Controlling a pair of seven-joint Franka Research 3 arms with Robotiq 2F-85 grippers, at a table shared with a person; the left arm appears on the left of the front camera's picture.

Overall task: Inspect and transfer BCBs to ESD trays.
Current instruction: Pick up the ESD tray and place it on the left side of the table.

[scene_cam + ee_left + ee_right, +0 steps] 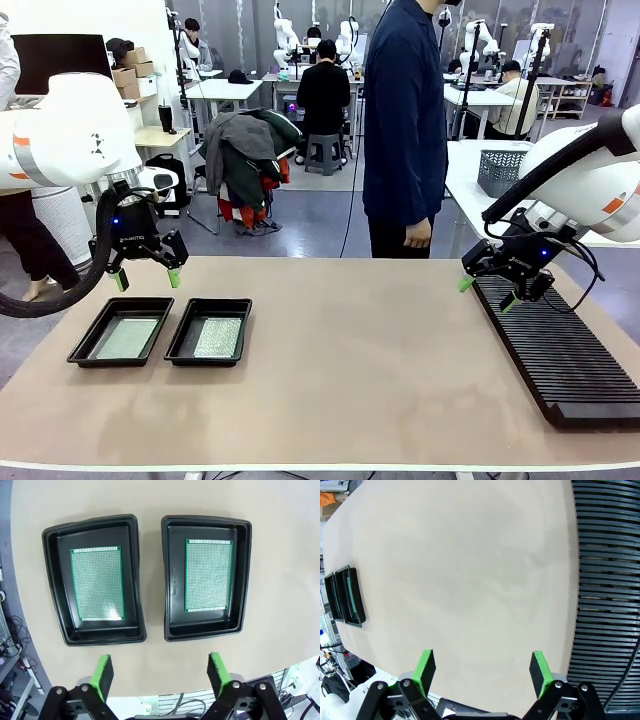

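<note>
Both ESD trays (93, 580) (206, 577) sit side by side on the tabletop (350, 360), each with one of the BCBs (96, 585) (208, 575) lying flat inside. The slotted rack (555, 350), well apart from the trays, looks empty, so the transfer seems done. The left tool (146, 275) hangs spread above the trays; the right tool (487, 293) hangs spread over the rack, gripping nothing.

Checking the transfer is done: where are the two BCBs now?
In the front view, each BCB lies flat inside its own ESD tray, side by side on the table's left, below the left gripper.
</note>
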